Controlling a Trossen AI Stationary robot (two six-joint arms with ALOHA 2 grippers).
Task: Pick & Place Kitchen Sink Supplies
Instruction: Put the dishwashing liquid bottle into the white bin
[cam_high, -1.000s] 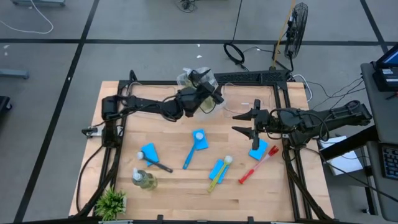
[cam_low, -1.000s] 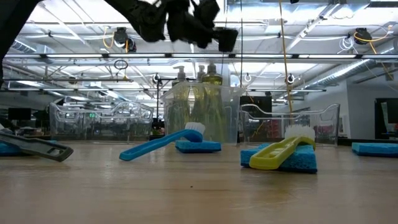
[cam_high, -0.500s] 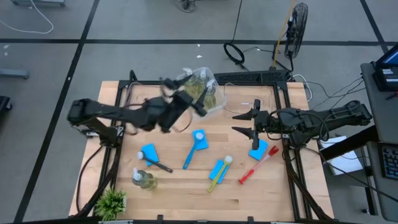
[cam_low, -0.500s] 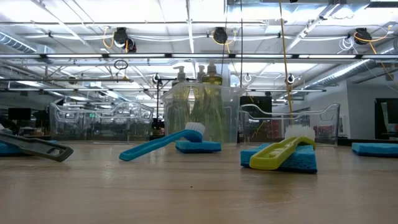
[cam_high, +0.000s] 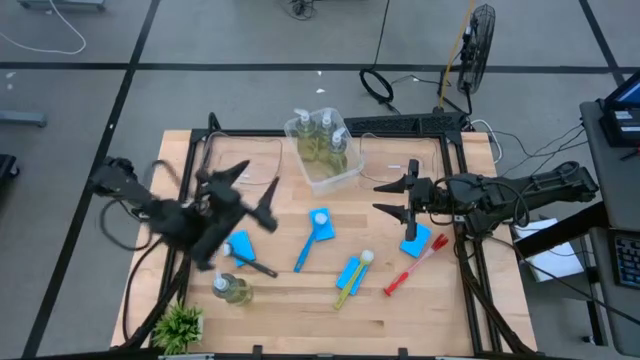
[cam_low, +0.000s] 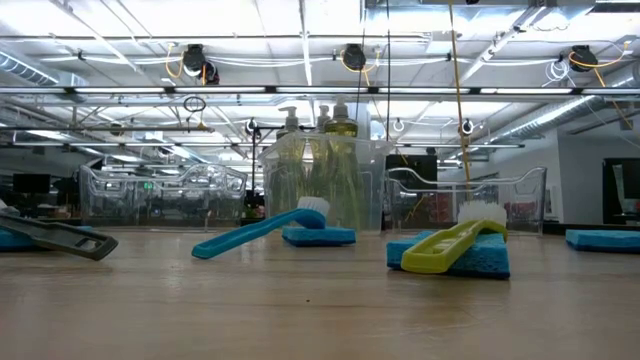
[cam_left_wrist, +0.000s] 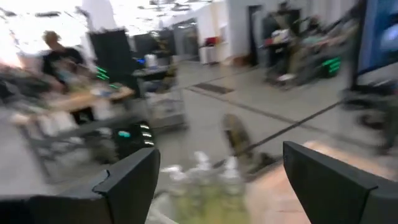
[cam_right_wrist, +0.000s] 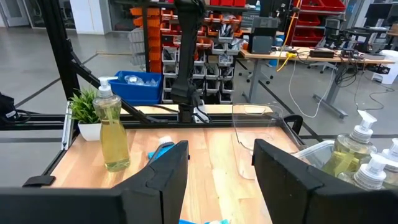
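Soap bottles (cam_high: 323, 140), three of them, stand together in a clear bin (cam_high: 349, 175) near the far edge of the table (cam_high: 300, 290), and we see the same cluster through the bin's wall in the low view. We find a fourth soap bottle (cam_high: 230, 288) standing alone toward the near left corner, close to a small potted plant (cam_high: 179, 326). Beside it lies a black brush (cam_high: 252, 265), touching a blue sponge (cam_high: 241, 244). Near the middle of the table a blue brush (cam_high: 310, 238) rests across a second sponge (cam_high: 322, 229), and nearer the front edge a yellow-green brush (cam_high: 355, 274) lies over a third sponge (cam_high: 347, 271). Toward the right edge we see a red brush (cam_high: 414, 266) lying just beside a fourth sponge (cam_high: 415, 238). Our left gripper (cam_high: 241, 192) hangs over the left side of the table, above the sponge and black brush; its fingers (cam_left_wrist: 127, 180) are spread wide with nothing between them. Our right gripper (cam_high: 393, 197) hovers above the right half of the table, over the fourth sponge, its fingers (cam_right_wrist: 163, 171) parted and holding nothing. A second clear bin (cam_high: 390, 160) sits at the far edge, right of the first.
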